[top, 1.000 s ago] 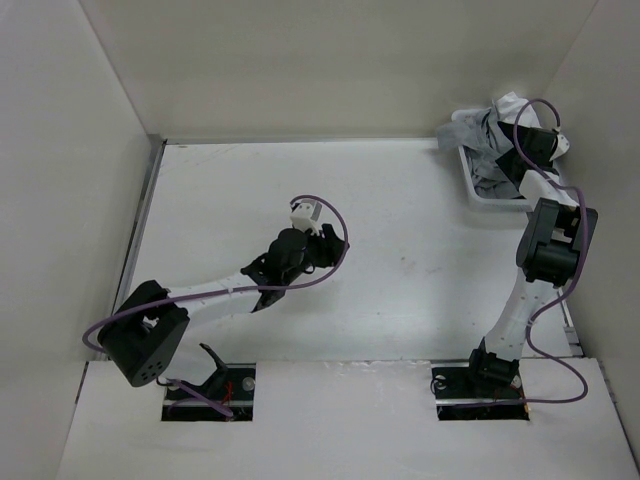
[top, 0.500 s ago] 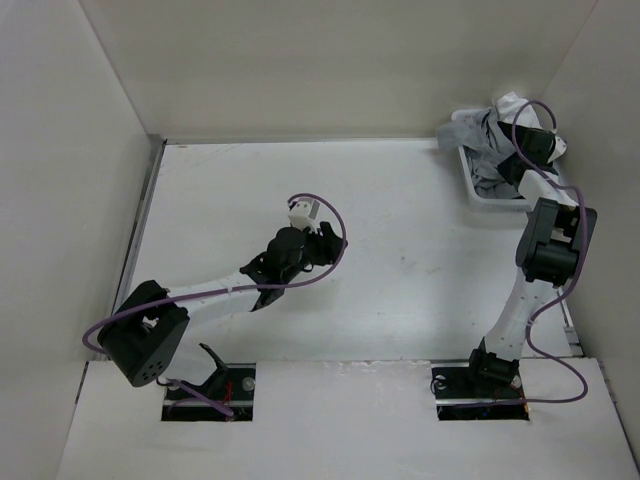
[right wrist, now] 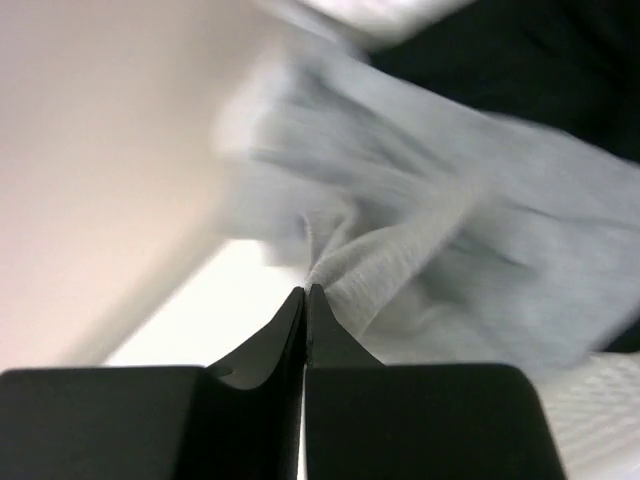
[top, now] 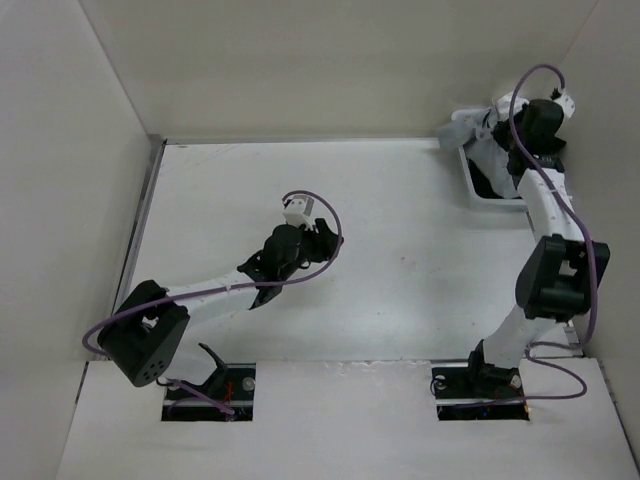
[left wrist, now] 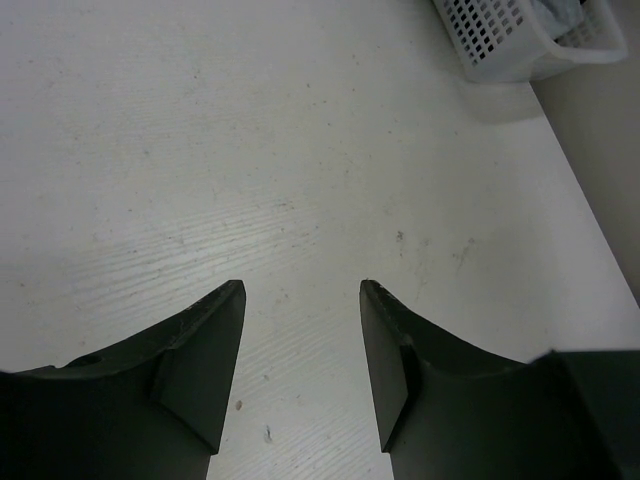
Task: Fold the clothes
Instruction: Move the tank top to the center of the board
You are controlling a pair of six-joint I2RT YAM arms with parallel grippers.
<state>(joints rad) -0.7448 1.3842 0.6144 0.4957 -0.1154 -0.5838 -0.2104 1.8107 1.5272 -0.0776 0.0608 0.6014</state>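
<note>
Grey top [right wrist: 430, 240] is showing as bunched, ribbed light-grey knit, partly blurred, at the basket [top: 492, 204] in the far-right corner. Right gripper [right wrist: 305, 292] is pinching a fold of it, jaws fully together. Left gripper [left wrist: 302, 290] is hanging partly open over the table [left wrist: 250, 150], holding nothing.

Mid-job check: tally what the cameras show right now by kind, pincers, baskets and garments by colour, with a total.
Pincers: 2, left pincer and right pincer
Basket: 1
Grey top: 1
Black garment: 1
White garment: 1
Total: 6
</note>
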